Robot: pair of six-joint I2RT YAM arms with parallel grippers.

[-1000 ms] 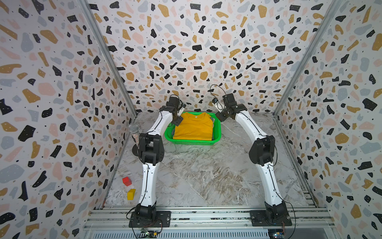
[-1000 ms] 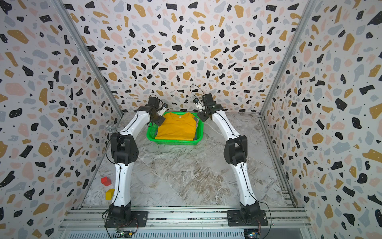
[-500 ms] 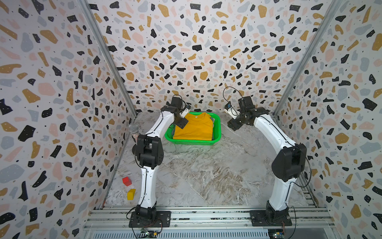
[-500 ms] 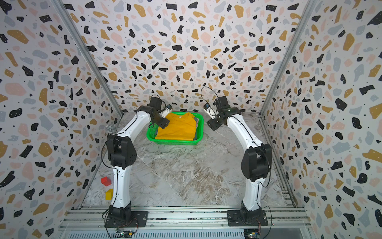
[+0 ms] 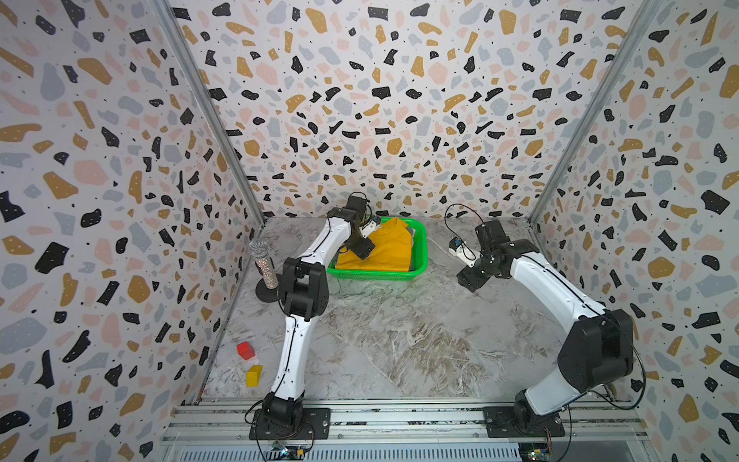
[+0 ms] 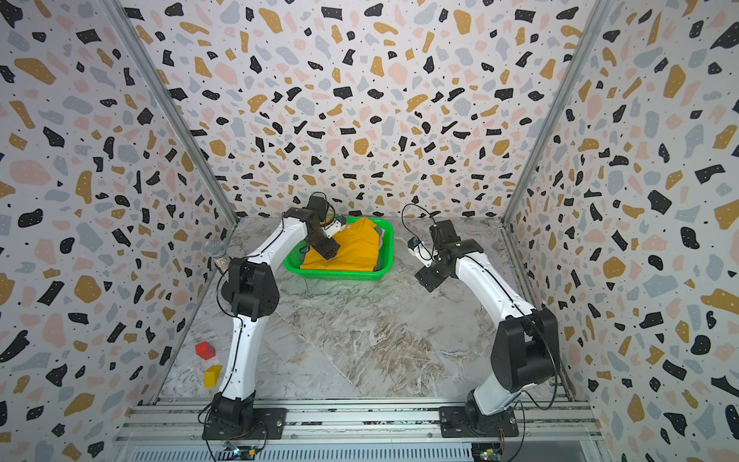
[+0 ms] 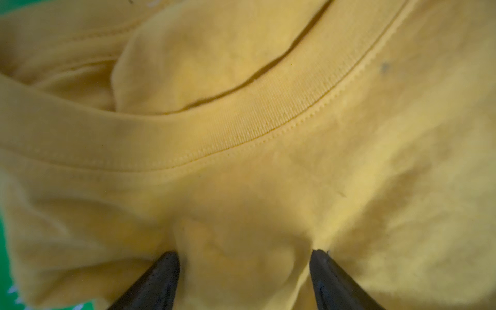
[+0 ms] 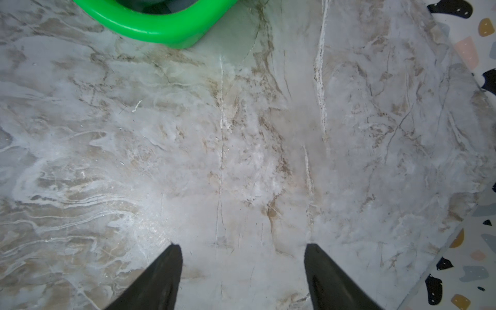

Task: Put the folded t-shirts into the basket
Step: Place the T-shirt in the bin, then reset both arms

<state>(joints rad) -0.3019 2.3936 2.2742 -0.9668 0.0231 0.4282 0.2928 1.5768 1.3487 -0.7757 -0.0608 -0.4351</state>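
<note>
The yellow shirt (image 5: 380,248) lies topmost in the basket (image 5: 376,275) at the counter's (image 5: 400,340) 12 o'clock, where the left tool (image 7: 244,257), released yet straddling a bunch of its cloth, could snag and unfold it on lifting, while the right tool (image 8: 243,249) hangs released over bare counter at the basket's 3 o'clock.

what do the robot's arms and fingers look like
The left arm and right arm have smooth white shells with bulky black joints and black bases on a metal rail. Thin black cables loop near the wrists. The fingers are black, tapering to points.
</note>
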